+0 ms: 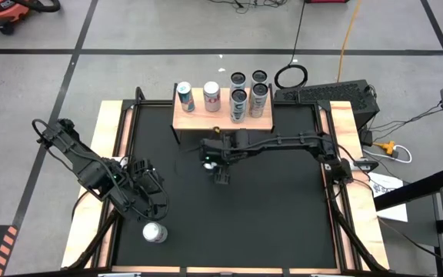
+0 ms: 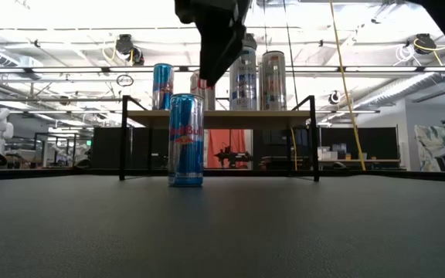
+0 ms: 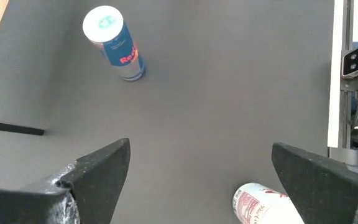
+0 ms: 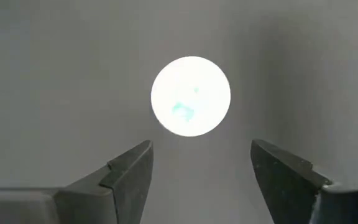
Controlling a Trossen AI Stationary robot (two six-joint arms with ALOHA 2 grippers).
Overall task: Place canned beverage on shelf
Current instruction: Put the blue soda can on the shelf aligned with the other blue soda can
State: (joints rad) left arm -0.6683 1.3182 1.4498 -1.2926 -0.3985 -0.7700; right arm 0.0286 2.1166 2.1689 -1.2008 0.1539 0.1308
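Above the desk [image 1: 283,223], we see the right pincer [image 4: 201,165] hang open over an upright blue can [image 2: 186,140] at frame centre, not touching it. The left pincer [image 3: 201,168] gapes at lower left. The shelf [image 1: 221,115], upper centre, carries six cans.

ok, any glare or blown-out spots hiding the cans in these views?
Right wrist view: blue can top blown out to a white disc, no detail. Left wrist view: same can's lid glares, label readable. Low view: bright ceiling lights behind the shelf cans, silhouetting the right gripper.
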